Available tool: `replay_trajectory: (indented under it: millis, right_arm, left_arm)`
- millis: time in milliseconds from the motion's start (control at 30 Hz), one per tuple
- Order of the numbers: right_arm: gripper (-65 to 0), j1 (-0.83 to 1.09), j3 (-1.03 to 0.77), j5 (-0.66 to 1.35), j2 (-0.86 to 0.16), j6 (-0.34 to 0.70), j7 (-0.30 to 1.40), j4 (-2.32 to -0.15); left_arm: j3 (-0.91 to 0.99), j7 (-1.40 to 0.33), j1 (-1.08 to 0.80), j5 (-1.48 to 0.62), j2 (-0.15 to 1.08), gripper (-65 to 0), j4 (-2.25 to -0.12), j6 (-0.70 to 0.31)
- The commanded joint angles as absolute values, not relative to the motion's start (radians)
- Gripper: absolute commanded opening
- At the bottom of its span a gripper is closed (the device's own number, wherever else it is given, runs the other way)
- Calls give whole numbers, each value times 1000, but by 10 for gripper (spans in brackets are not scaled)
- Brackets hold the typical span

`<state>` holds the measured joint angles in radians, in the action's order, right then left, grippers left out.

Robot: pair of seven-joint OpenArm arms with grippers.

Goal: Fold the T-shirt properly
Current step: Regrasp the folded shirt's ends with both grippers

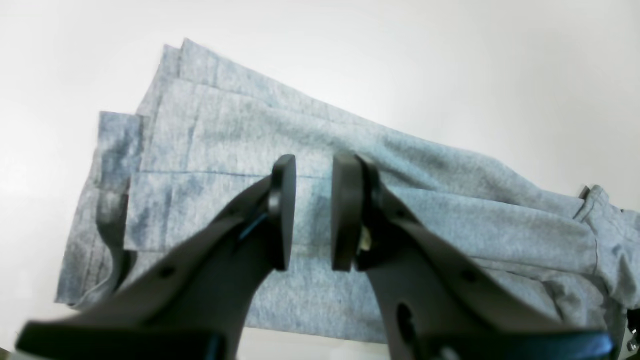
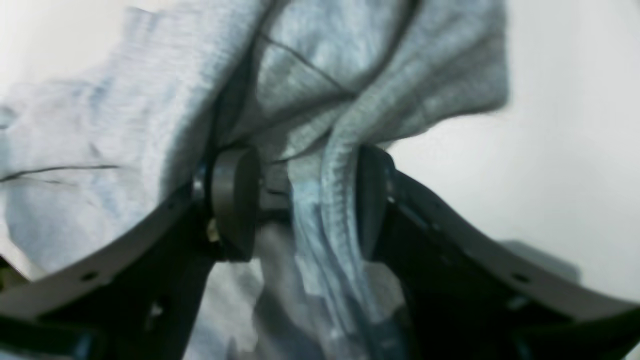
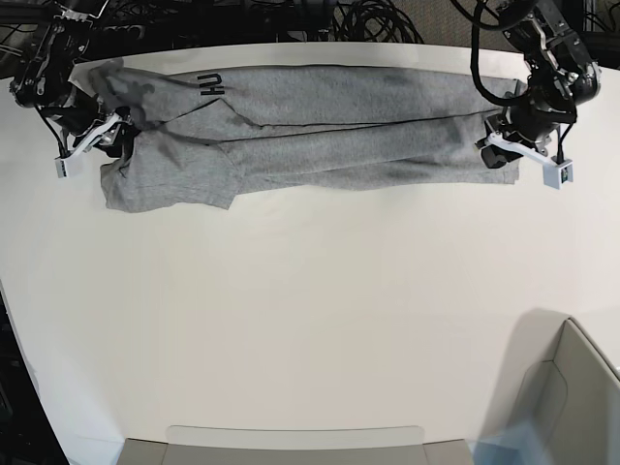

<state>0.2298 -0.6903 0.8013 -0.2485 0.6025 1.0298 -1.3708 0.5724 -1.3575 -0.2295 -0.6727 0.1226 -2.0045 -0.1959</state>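
Your left gripper (image 1: 312, 212) stands with its jaws parted and nothing between the pads; through the gap you see only the T-shirt (image 1: 320, 200) lying below it. In the base view this gripper (image 3: 492, 153) sits at the hem end of the shirt, on that view's right.

Your right gripper (image 2: 300, 200) also has its jaws apart, but a bunched ridge of grey cloth (image 2: 325, 200) runs between the pads and lies against one of them. Whether the pads are pinching that cloth, you cannot tell; the view is blurred. In the base view this gripper (image 3: 108, 139) sits at the sleeve end, on that view's left.

The T-shirt (image 3: 310, 126) lies folded lengthwise into a long band across the far part of the white table (image 3: 310, 320), sleeve rumpled at the left end, black lettering (image 3: 211, 85) showing near the far edge there.
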Motion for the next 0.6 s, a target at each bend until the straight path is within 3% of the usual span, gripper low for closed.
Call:
replay_trajectory:
  millis: [0,67,133,233,567]
  right_arm:
    - [-346,236,-661,736,-248,611,1106,-1365]
    - [-379,236,-641,736,-248,611,1102,-1365]
    - [-462,236,-628,736,-248,611,1075,-1363]
    - [-643,236,-622,736,-248,607,1046,-1363]
    - [-650,183,-707,630,-260,544,1041,-1400]
  left_arm:
    - [579,-1349,-223,-682,136,-512,-2018,-194]
    - [579,-1351,-223,-682,134,-512,-2018,-193]
    - [579,-1351,-223,-684,134,-512,-2018,-193]
    - [579,-1351,-225,-684,133,-512,-2018,-193]
    - [581,-1353,-239,-687,136,-512,-2022,-194]
